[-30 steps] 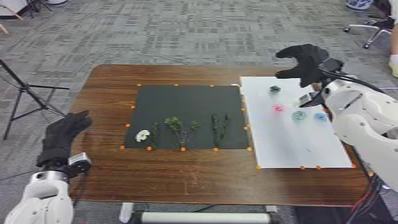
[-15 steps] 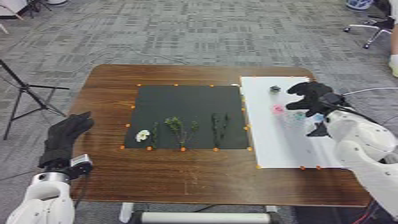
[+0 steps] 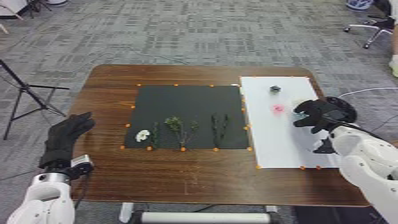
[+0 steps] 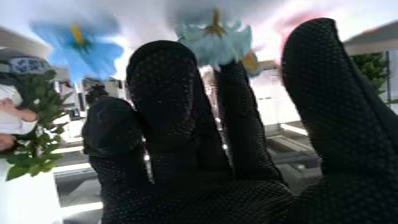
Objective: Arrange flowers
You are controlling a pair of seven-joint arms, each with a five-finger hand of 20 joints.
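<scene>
Over the white sheet (image 3: 284, 142), my right hand (image 3: 322, 111) is low above the teal and blue flowers and covers them from the head view. In the right wrist view the right hand (image 4: 169, 120) has its fingers and thumb spread, with the teal flower (image 4: 215, 40) near the fingertips and the blue flower (image 4: 78, 47) beside them. A pink flower (image 3: 278, 108) and a dark flower (image 3: 275, 89) lie on the sheet. On the black mat (image 3: 182, 102) are a white flower (image 3: 142, 135), leafy stems (image 3: 182, 131) and thin green stems (image 3: 219, 127). My left hand (image 3: 67, 135) is open left of the mat.
The brown table (image 3: 169, 180) extends around the mat and sheet, with small orange markers along their edges. A black tripod (image 3: 25, 87) stands on the floor beyond the table's left side.
My right hand has come down and toward the robot, from the far right edge of the white sheet onto the teal and blue flowers. The left hand stays almost still.
</scene>
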